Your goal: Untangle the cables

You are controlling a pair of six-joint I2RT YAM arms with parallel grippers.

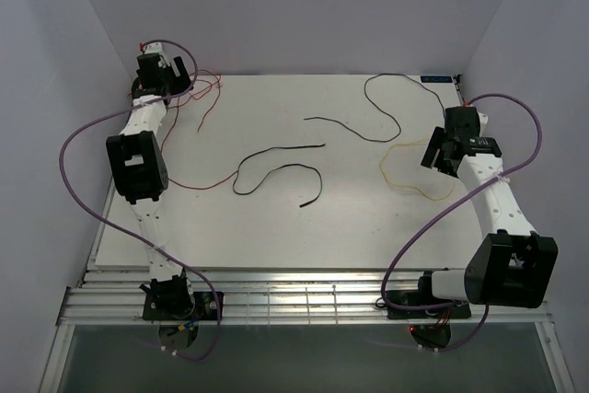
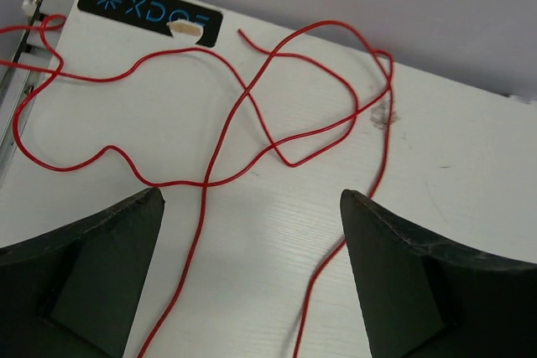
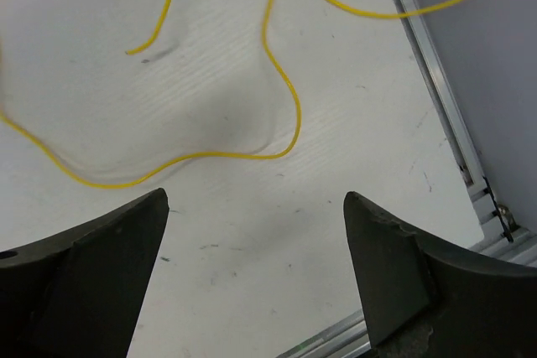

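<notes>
The cables lie spread out on the white table. A red cable curls at the far left corner, under my left gripper. Thin black cables snake across the middle and towards the far right. A yellow cable loops beside my right gripper. In the left wrist view the red cable crosses itself, and two strands run between the open jaws of the left gripper without being pinched. The right gripper is open well above bare table, with the yellow cable ahead of it.
A black label marks the table's far left corner. A metal edge rail borders the table by the right gripper. Slatted rails run along the near edge. Purple walls close in three sides. Purple hoses loop off both arms.
</notes>
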